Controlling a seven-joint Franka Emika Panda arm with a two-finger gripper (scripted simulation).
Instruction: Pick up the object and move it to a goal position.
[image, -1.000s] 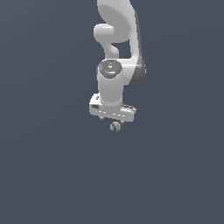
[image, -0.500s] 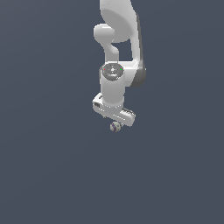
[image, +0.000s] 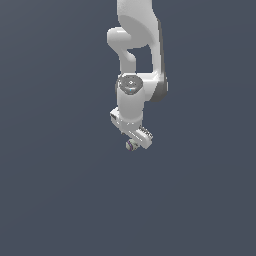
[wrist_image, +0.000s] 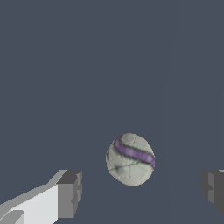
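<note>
we are seeing the claw (wrist_image: 140, 192) spread apart, its fingers (wrist_image: 69, 192) flanking but not touching the baseball-like ball (wrist_image: 130, 159), purple seam showing.

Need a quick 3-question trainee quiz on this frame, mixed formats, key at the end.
1. True or false: the fingers are closed on the ball.
2. In the wrist view, the ball lies: A) between the fingers, B) outside them, C) out of sight.
3. What colour is the curved band on the ball?

Key:
1. False. The gripper is open, with a gap on each side of the ball.
2. A.
3. Purple, on off-white.
</note>
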